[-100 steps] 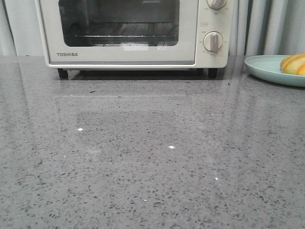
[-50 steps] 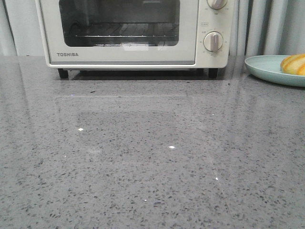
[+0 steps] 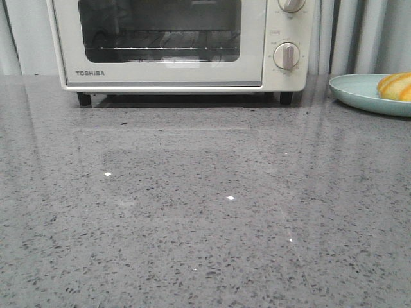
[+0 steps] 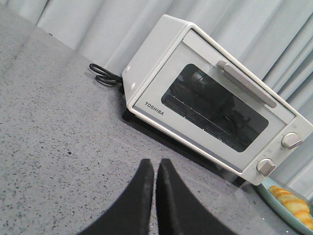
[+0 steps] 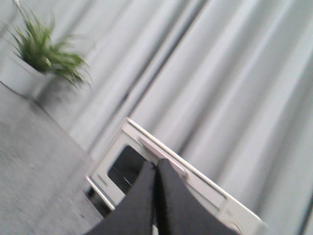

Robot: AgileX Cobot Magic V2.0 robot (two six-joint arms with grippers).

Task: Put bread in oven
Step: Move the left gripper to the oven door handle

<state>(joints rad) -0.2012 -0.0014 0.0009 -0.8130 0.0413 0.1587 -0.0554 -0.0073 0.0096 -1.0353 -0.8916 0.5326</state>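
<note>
Bread (image 3: 397,86) sits on a plate (image 3: 359,92) right of the oven (image 3: 180,45), whose door is closed. Both the left tool (image 4: 155,169) and right tool (image 5: 156,171) are clenched empty; reaching unopened would knock the bread off.

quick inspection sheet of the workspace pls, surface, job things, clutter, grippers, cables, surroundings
surface: grey speckled countertop, glossy, with small light glints
oven: cream TOSHIBA toaster oven at the back, door closed, wire rack visible through the glass
bread: striped golden roll on a pale green plate, right of the oven
clutter: nothing seen
grippers: left gripper and right gripper both shut, holding nothing
cables: black cord coiled beside the oven
surroundings: grey curtains; potted plant in the blurred right wrist view
</note>
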